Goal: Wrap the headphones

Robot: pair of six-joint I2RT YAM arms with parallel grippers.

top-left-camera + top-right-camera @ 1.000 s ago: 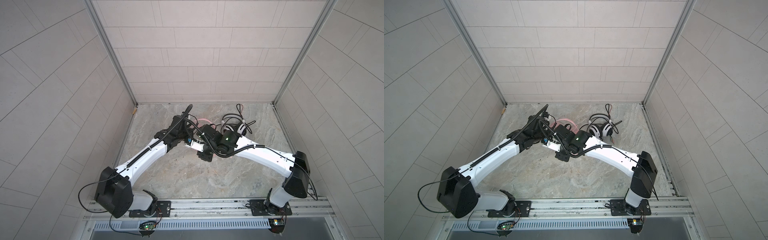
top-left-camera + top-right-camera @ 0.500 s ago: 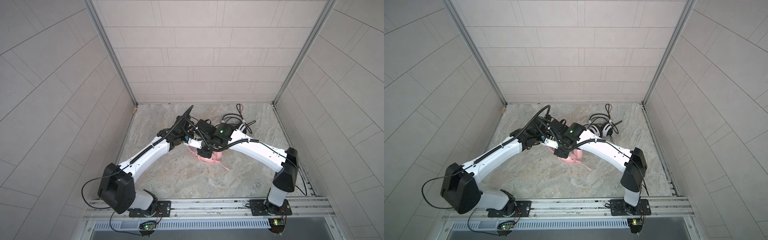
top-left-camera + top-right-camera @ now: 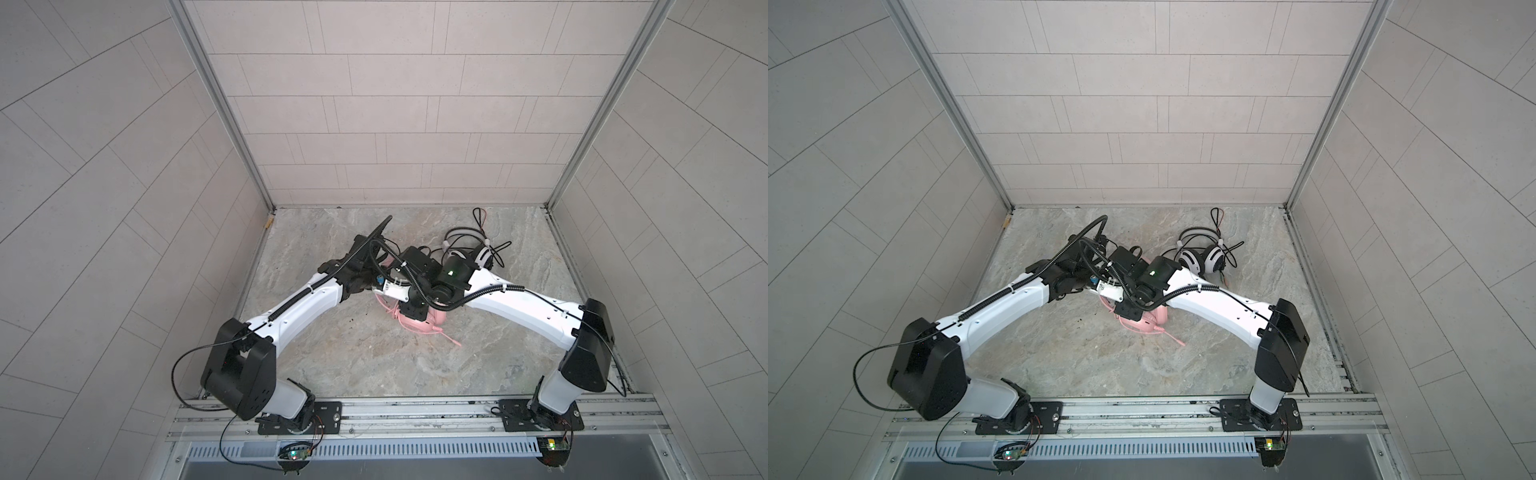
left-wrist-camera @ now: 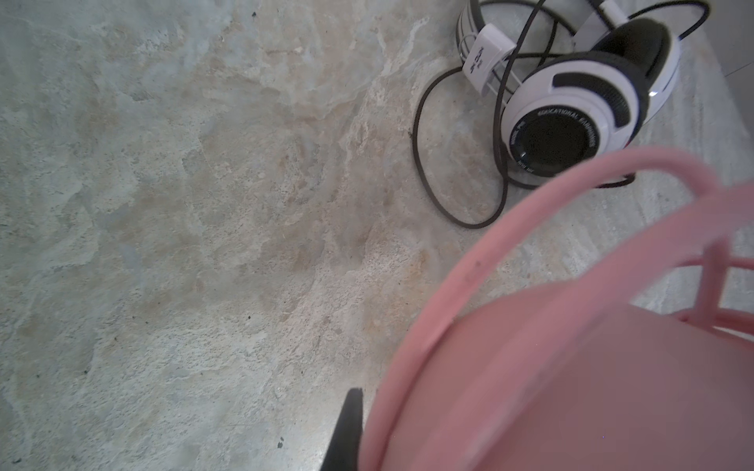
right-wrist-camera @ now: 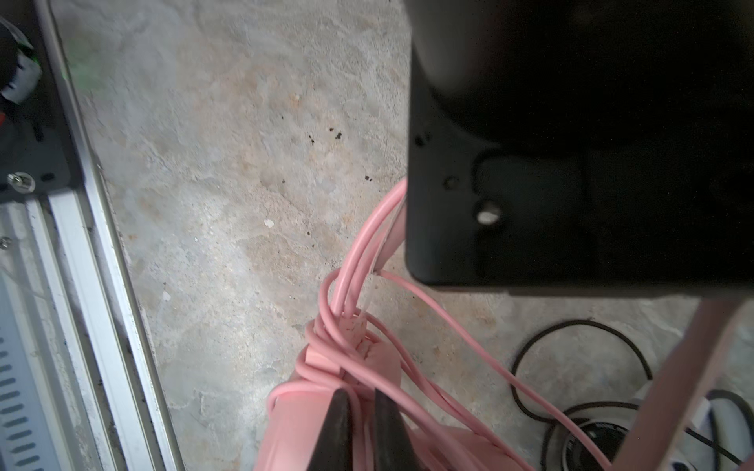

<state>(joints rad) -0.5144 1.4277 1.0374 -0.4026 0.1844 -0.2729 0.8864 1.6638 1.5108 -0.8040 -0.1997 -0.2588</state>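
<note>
The pink headphones [image 3: 434, 319] [image 3: 1156, 318] lie mid-floor under both wrists, their pink cable [image 5: 347, 342] wound in several loops round the headband. My right gripper [image 5: 363, 401] [image 3: 413, 311] is shut on strands of that cable. My left gripper [image 4: 369, 401] [image 3: 392, 291] is shut on the pink headband [image 4: 469, 277]; only one black finger [image 4: 347, 428] shows. A loose cable end [image 3: 455, 343] trails toward the front. The white-and-black headphones [image 3: 478, 257] [image 3: 1200, 259] [image 4: 579, 110] lie further back right, apart, with their black cable [image 4: 420, 171] loose around them.
The marble floor [image 3: 374, 365] is closed in by tiled walls on three sides. A metal rail [image 3: 415, 409] [image 5: 81, 253] with both arm bases runs along the front. The left gripper's black body [image 5: 571, 142] hangs close in front of the right wrist camera.
The pink headphones, hidden under the wrists a second ago, now show in front of the right gripper. The right wrist and elbow are about where they were. Both grippers stayed shut.
</note>
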